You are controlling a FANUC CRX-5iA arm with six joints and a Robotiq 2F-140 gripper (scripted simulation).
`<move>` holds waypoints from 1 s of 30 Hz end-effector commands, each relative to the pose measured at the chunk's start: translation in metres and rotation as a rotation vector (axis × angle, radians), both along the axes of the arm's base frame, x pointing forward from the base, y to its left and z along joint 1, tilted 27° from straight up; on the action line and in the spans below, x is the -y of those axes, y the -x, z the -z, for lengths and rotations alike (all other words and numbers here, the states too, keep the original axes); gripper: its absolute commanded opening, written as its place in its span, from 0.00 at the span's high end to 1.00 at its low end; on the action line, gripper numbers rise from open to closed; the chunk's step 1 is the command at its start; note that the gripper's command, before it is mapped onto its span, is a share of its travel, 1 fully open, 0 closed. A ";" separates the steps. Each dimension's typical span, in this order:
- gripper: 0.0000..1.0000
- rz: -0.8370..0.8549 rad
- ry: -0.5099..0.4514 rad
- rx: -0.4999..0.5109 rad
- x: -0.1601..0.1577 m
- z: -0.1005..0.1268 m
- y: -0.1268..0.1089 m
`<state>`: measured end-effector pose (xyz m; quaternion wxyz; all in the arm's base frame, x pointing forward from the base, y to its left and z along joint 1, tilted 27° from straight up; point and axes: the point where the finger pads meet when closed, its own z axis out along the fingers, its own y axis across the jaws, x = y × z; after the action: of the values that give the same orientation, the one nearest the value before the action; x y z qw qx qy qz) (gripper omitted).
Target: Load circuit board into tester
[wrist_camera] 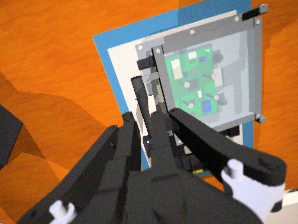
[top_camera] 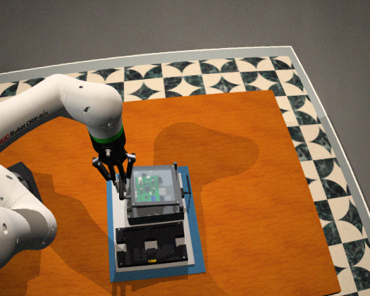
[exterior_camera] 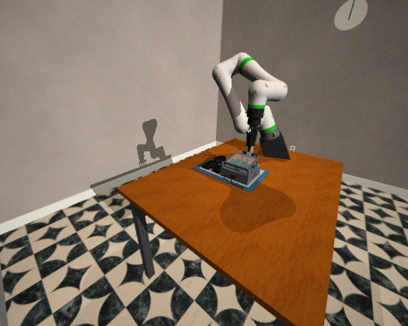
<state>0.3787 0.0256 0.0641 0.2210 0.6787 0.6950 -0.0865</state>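
- Gripper point(top_camera: 122, 192) of the white arm point(top_camera: 89, 106) points down at the tester's point(top_camera: 156, 208) side, its dark fingers drawn close together and clamped on the lid's handle point(wrist_camera: 141, 97), a dark bar running along that edge of the lid
- Seen from the wrist, the handle passes between the two fingers, just beside the lid's frame
- Lid point(top_camera: 156, 186), a clear pane in a grey frame, lies down roughly flat over the tester; whether the latch hook has caught it cannot be told
- Circuit board point(top_camera: 147, 189), green with small parts on its face, shows through the pane, lying inside the tester under the lid point(wrist_camera: 200, 80)
- Whether the board sits on its pins cannot be told through the pane
- Black tray point(top_camera: 151, 243) lies just beside the tester, on the side away from the far table edge; both of its pockets show only dark floor and pale recesses
- Tester and tray share a pale plate point(top_camera: 189, 243), which lies on a blue mat point(top_camera: 198, 254) around the tester
- Mat rests on an orange wooden table point(top_camera: 251, 176), with the arm's dark base point(exterior_camera: 275, 147) standing on the table near the tester, on the gripper's side
- From the exterior view the arm folds above the tester point(exterior_camera: 240, 168), its wrist hanging straight down over the tester's rear edge
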 end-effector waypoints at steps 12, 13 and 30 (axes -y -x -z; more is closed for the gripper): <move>1.00 0.000 0.000 0.000 0.005 0.010 -0.001; 1.00 0.000 0.000 0.000 0.005 0.010 -0.001; 1.00 0.000 0.000 0.000 0.007 0.016 -0.002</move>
<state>0.3807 0.0184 0.0487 0.2210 0.6787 0.6950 -0.0866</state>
